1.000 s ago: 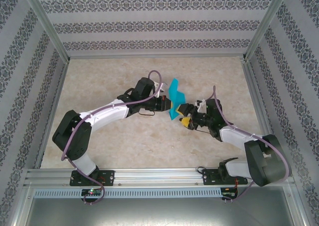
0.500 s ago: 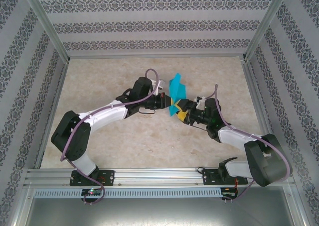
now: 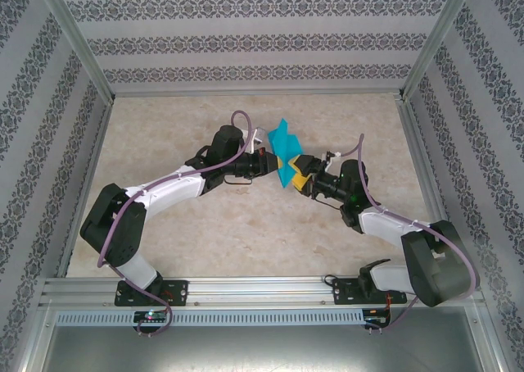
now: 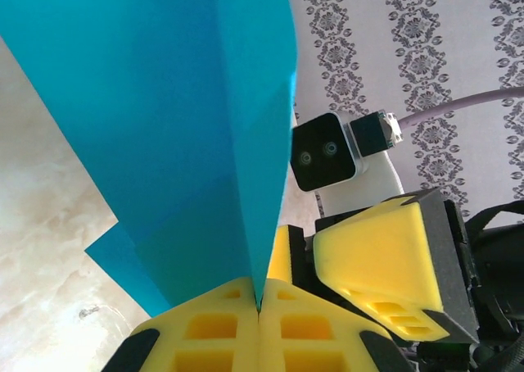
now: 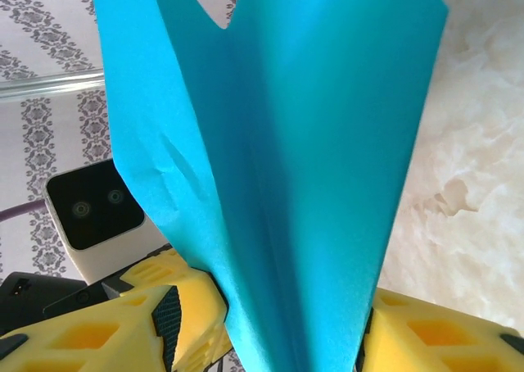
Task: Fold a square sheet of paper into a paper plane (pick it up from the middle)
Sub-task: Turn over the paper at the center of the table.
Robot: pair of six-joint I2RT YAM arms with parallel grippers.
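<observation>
From the left: reaching in over the marbled table (image 3: 205, 241) toward its middle, with the left gripper (image 3: 281, 172) clenched on the teal sheet of paper (image 3: 286, 141). Seen from the left wrist as two yellow pads (image 4: 205, 339) pressed flat together, the sheet's creased edge pinched in the seam between them. Held up off the table near the centre, between the two arms. Folded into layers along a sharp crease, narrow at the pinch and fanning wider away from it, with one corner poking out low on the left side in the left wrist view. Just to the right, nearly tip to tip with the first: the right gripper (image 3: 300, 179), jaws standing apart, one yellow finger (image 5: 123, 331) on each side of the folded paper. Cannot tell whether those fingers press the sheet or merely flank it. Further right, stretching back to the near edge: the white and black right arm (image 3: 385, 223) with a purple cable looped along it.
</observation>
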